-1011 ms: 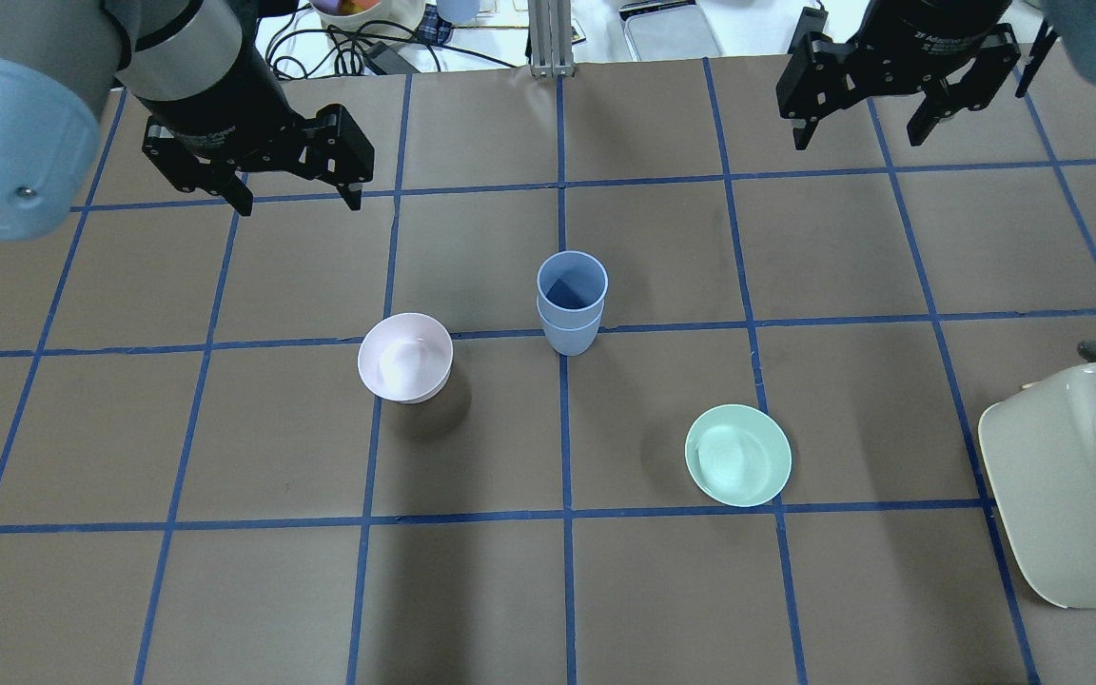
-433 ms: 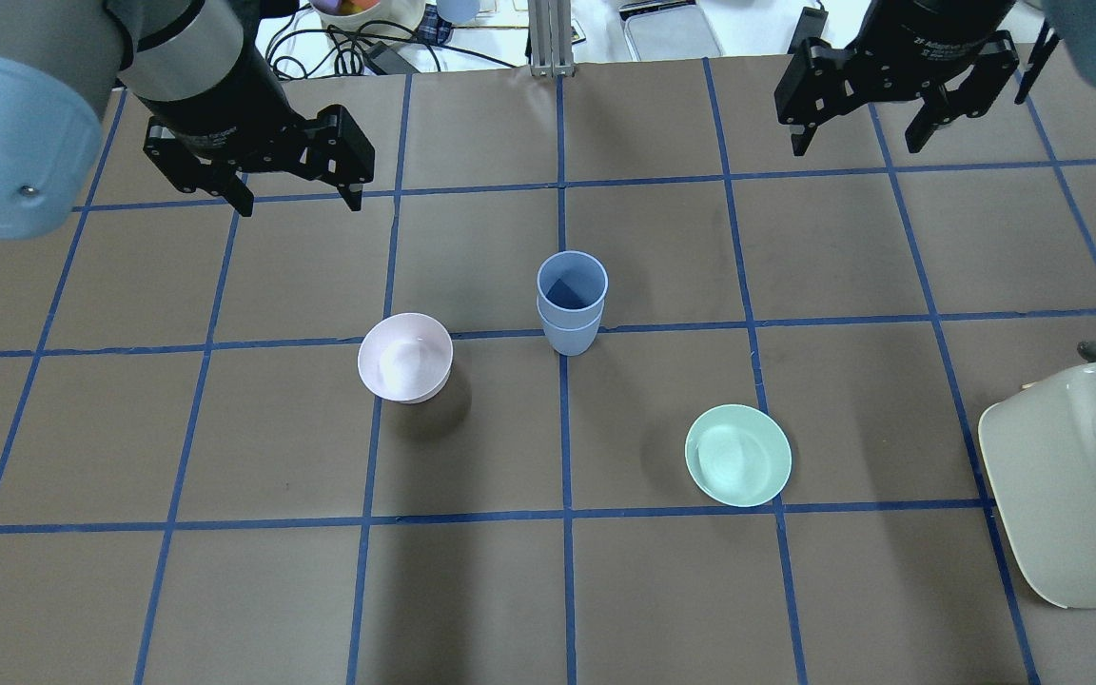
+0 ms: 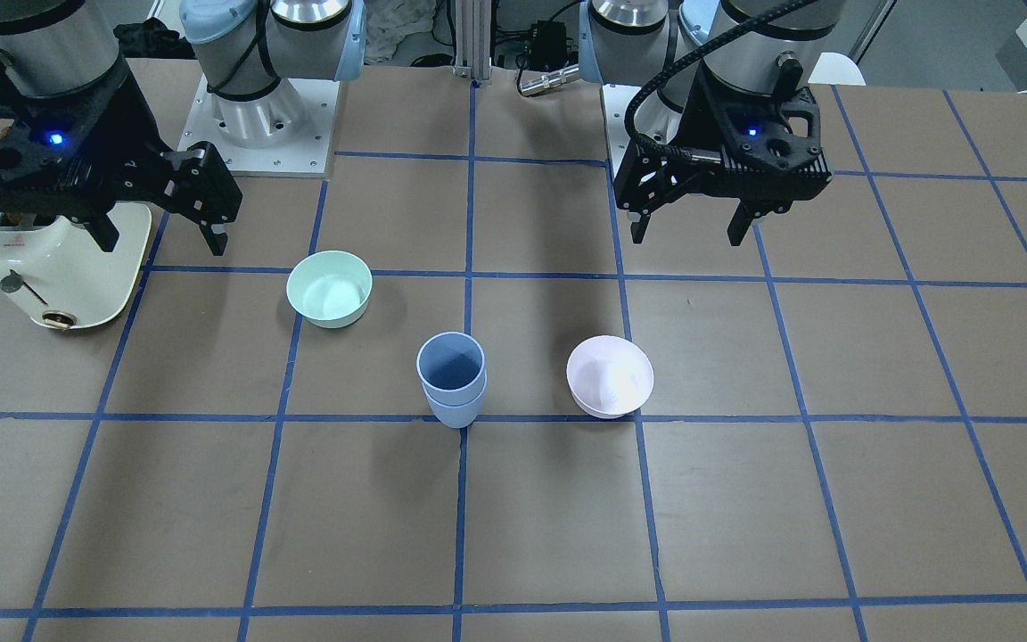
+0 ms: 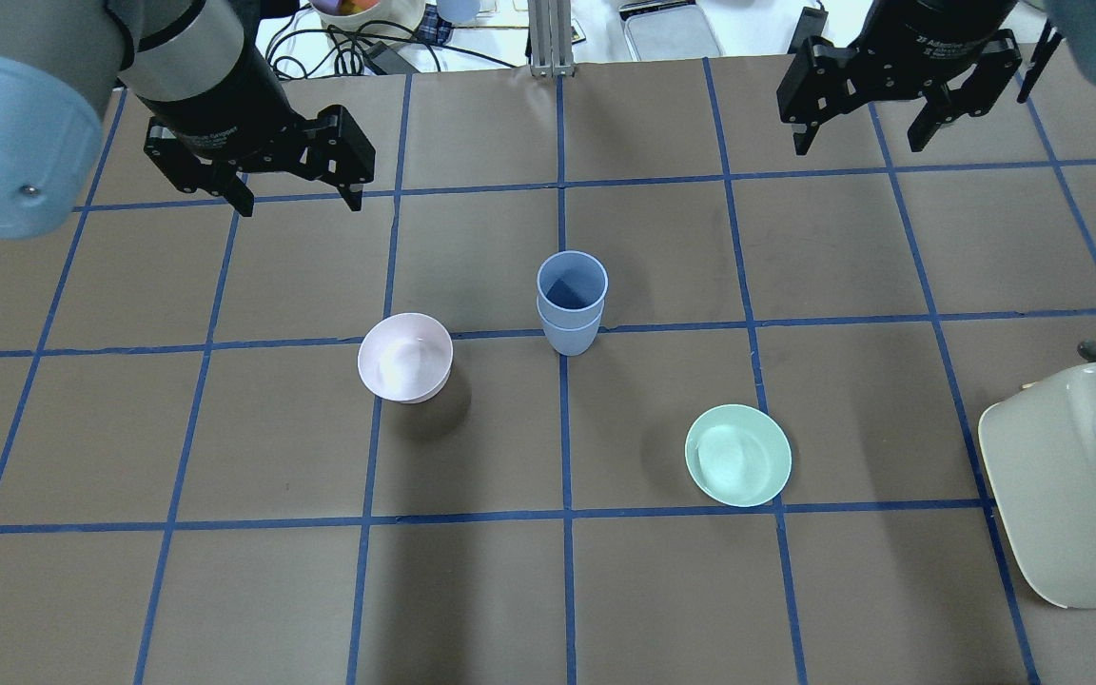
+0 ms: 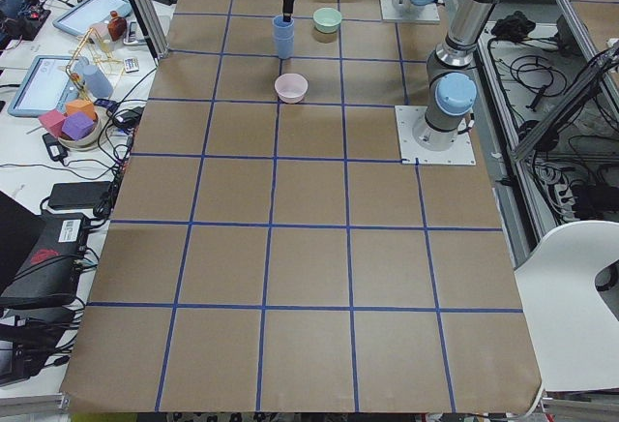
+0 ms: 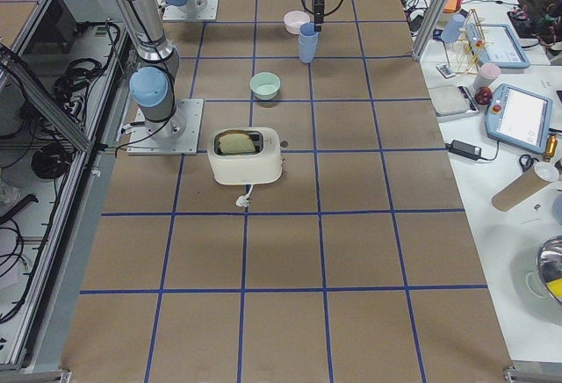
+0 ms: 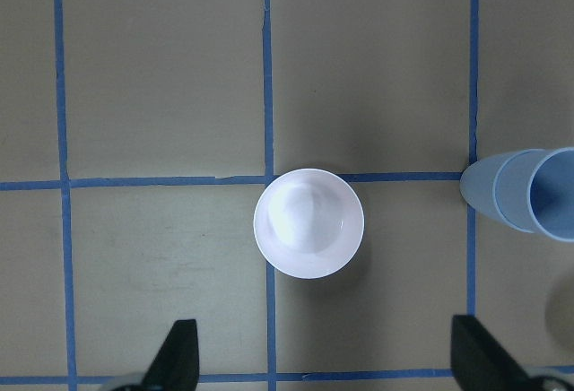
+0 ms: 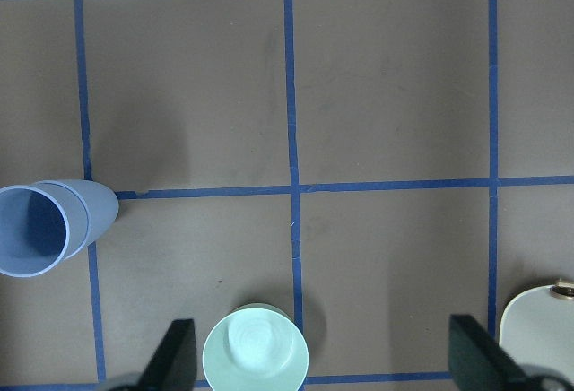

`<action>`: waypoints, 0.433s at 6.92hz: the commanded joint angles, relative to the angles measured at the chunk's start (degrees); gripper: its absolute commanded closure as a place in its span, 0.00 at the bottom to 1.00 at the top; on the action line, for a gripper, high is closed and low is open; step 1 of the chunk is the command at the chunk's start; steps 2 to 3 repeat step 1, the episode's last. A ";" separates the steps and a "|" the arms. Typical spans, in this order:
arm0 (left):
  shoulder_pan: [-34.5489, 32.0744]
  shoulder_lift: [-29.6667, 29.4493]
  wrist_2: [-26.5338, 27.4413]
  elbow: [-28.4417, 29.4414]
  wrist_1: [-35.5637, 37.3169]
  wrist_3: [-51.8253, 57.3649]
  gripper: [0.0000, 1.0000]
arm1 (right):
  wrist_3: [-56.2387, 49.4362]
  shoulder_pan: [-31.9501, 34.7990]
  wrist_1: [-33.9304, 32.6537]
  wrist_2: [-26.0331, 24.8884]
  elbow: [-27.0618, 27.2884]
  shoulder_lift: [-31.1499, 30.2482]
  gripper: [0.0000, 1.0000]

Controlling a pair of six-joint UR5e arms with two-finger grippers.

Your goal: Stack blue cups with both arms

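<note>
At the middle of the table (image 4: 225,590), two blue cups (image 4: 571,303), one nested upright inside the other; near them, one empty pink bowl (image 4: 404,357) and one empty green bowl (image 4: 737,455). By the robot's right edge, one toaster (image 4: 1071,485) holding a slice of bread (image 6: 235,142). Overhead, two pincers, the left gripper (image 4: 300,205) and the right gripper (image 4: 858,146), both spread wide, grasping nothing, well apart from the cups.

Looking down from behind the robot (image 3: 250,116), steeply from across the table (image 4: 225,590) facing it, distantly from both table ends, straight down from each wrist — sharing, in all six, the stacked blue cups (image 4: 572,303).
</note>
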 commanded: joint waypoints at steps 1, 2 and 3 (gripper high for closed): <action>0.00 0.00 0.00 -0.20 0.00 -0.07 0.00 | 0.00 -0.01 0.09 -0.07 0.00 0.00 0.00; 0.00 0.00 0.00 -0.20 0.00 -0.07 0.00 | 0.00 -0.01 0.09 -0.07 0.00 0.00 0.00; 0.00 0.00 0.00 -0.20 0.00 -0.07 0.00 | 0.00 -0.01 0.09 -0.07 0.00 0.00 0.00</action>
